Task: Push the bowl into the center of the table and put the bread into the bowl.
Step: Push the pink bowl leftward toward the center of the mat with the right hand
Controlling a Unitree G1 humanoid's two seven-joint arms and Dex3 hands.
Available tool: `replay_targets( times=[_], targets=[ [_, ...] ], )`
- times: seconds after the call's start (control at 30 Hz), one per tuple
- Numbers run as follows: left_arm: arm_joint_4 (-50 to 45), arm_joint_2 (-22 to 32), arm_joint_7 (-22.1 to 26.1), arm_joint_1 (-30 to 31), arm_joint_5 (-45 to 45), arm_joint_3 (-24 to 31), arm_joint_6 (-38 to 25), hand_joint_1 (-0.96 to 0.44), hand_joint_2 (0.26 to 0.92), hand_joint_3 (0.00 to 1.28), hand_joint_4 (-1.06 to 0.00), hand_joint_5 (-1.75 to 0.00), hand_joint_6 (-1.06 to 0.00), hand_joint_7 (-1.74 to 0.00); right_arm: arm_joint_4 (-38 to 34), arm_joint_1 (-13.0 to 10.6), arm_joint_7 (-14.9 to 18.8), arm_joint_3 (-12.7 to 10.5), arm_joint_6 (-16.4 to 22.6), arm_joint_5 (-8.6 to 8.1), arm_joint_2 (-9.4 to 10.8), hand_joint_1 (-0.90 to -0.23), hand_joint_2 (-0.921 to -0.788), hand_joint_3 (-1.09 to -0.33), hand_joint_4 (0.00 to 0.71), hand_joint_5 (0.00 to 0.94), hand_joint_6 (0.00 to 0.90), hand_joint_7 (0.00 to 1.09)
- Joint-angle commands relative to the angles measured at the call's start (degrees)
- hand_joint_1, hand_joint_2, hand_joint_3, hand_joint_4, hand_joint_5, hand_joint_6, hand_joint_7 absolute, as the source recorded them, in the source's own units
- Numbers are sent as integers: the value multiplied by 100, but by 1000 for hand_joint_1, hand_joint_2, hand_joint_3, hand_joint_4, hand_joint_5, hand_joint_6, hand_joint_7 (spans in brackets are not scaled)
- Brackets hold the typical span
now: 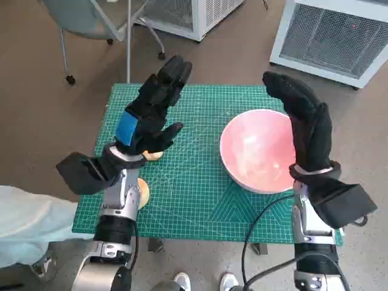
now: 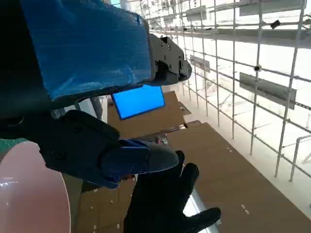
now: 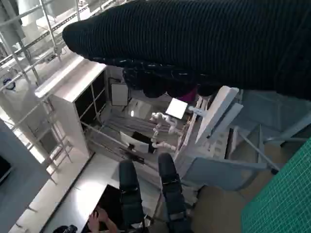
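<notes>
The bowl (image 1: 259,150) sat at three o'clock on the green worktop (image 1: 194,200), the bread (image 1: 144,193) at eight, half hidden by the left forearm. Both hands, left (image 1: 151,112) and right (image 1: 306,124), hovered with fingers released, grasping nothing. Pushing the bowl toward nine o'clock looked next.

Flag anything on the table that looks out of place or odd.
Nothing is spilled or damaged. The pink bowl sits upright but toward the right side of the green mat, not at its center, and the bread is mostly hidden under the left forearm.

A glossy pink round bowl (image 1: 257,150) is sitting upright right of center; pale tan bread (image 1: 144,193) is lying near the left edge, mostly hidden.
</notes>
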State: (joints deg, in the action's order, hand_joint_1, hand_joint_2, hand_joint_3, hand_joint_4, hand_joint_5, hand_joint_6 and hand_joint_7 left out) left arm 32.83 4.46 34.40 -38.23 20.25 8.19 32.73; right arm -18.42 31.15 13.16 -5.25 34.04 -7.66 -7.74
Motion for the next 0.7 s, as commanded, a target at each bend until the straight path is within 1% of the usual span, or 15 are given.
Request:
replay_targets(
  times=[0.03,0.47,0.7],
  targets=[
    [-18,43,1,-97,11,23,-71,-606,921,370,-119,0,-226,-41,-62,-117,-5,-16,-35,13,-12,-696,-921,-762,159,1,0,501],
    [-24,56,-23,-116,-25,16,-109,-608,921,371,-119,0,-226,-41,-109,-123,7,-54,-11,-1,-31,-697,-921,-762,159,1,0,501],
    [20,57,-4,-123,-25,17,-96,-601,921,370,-118,0,-225,-41,-118,-152,29,-102,9,-40,-68,-698,-921,-761,160,1,0,502]
  ],
)
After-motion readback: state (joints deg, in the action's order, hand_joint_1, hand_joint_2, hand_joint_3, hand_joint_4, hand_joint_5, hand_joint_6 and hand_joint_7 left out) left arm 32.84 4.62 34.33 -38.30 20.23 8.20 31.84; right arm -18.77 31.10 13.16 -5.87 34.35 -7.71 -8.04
